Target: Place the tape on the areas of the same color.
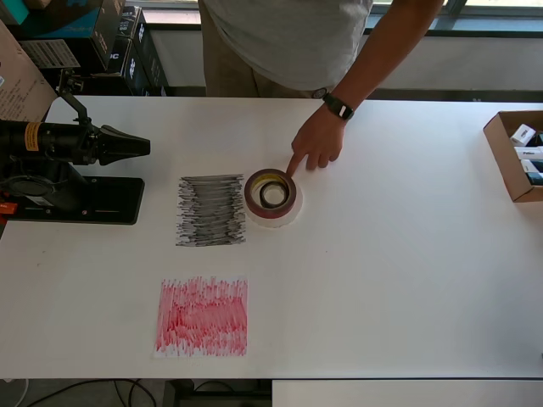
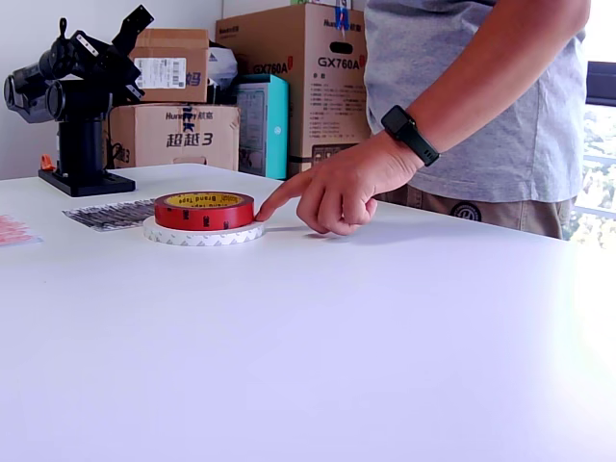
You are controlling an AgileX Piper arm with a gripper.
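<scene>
One cardboard box [image 1: 504, 161]: small cartons inside | hand [image 1: 136, 146]: closed, empty

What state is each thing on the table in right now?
red tape: stacked on the whitish roll, off both patches.
whitish tape: flat on the table, under the red roll.
black tape: inside the red roll's hole.
black patch: bare.
red patch: bare.
gripper: away from the rolls, holding nothing.
person's hand: fingertip touching the stack.
cardboard box: open.
</scene>
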